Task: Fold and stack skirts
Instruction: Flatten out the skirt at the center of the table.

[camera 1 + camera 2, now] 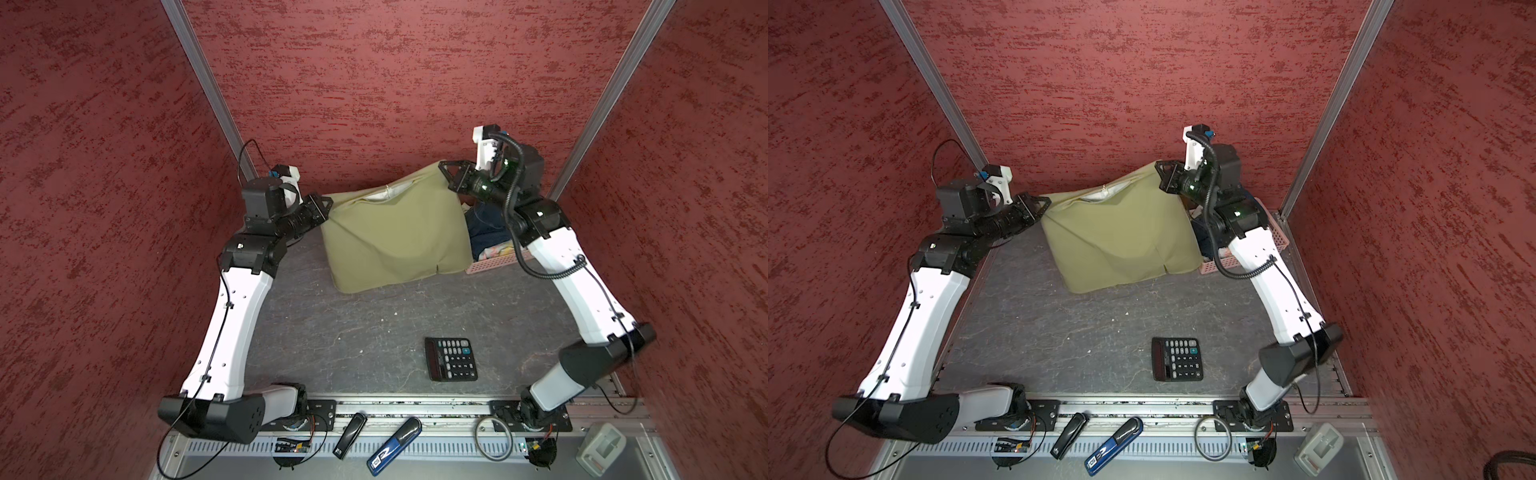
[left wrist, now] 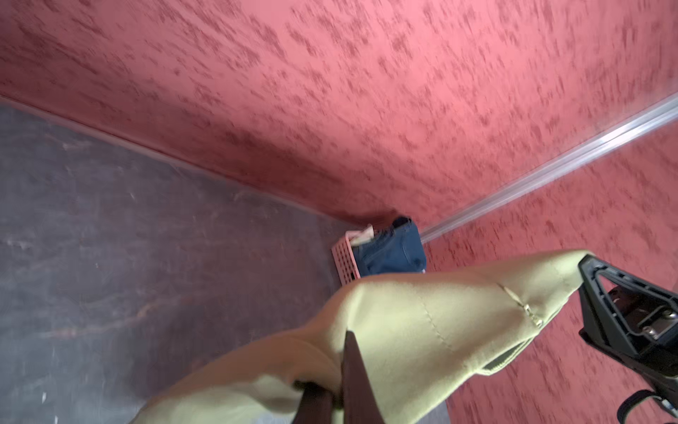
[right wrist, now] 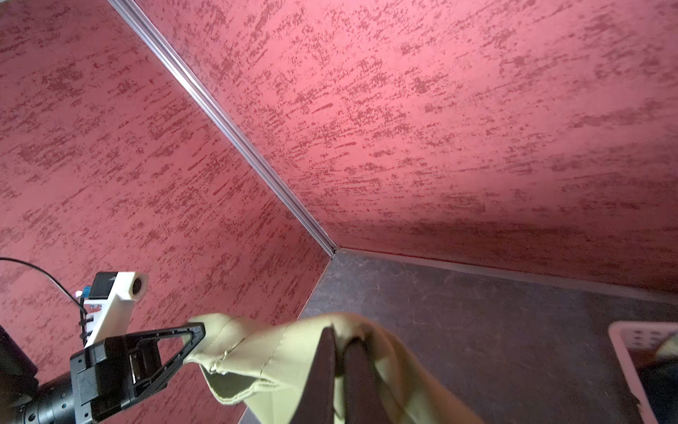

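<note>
Red walls (image 1: pixel 374 83), grey counter (image 1: pixel 353 332). Both top views: olive-green skirt (image 1: pixel 390 232) hangs spread just beside the pink basket (image 1: pixel 494 264), hem above the counter; left claw (image 1: pixel 327 203) and right claw (image 1: pixel 445 168) each clamped on an upper corner. Left wrist: denim skirt (image 2: pixel 392 253) lies in the basket. Right wrist: olive cloth pinched between closed jaws. Step: spreading; next, likely laying flat to fold.
</note>
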`<state>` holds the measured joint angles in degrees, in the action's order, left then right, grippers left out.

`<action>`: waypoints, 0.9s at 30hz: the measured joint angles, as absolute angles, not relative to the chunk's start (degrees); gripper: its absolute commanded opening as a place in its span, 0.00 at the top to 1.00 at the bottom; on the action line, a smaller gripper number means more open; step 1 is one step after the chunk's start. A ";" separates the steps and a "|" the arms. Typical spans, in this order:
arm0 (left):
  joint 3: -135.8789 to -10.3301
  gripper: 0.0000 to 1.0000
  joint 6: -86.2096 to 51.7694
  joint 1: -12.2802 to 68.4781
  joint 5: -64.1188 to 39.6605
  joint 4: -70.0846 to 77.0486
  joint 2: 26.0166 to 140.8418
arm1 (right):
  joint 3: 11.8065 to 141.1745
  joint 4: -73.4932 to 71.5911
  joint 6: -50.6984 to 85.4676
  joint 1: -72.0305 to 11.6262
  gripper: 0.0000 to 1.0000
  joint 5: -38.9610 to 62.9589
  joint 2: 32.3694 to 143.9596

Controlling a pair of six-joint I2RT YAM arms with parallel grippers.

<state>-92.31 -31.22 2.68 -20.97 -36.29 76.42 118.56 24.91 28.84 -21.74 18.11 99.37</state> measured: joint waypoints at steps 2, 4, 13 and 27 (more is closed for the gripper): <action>-95.66 1.00 -31.40 -0.12 -23.66 -35.77 81.49 | 129.78 28.25 28.86 -20.91 1.00 19.99 108.75; -98.67 1.00 -31.59 -2.09 -25.69 -35.55 86.11 | 140.99 31.40 28.71 -20.38 1.00 21.23 117.56; -101.69 1.00 -31.24 -4.14 -28.73 -36.21 87.35 | 144.62 36.95 27.99 -19.42 1.00 24.62 123.42; -23.05 1.00 -43.92 1.02 -23.51 -23.35 49.82 | 50.63 -4.73 36.86 -22.85 1.00 33.28 96.97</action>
<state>-23.05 -43.92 1.02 -23.51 -23.35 49.82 50.63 -4.73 36.86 -22.85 33.28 96.97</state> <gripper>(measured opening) 0.062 0.061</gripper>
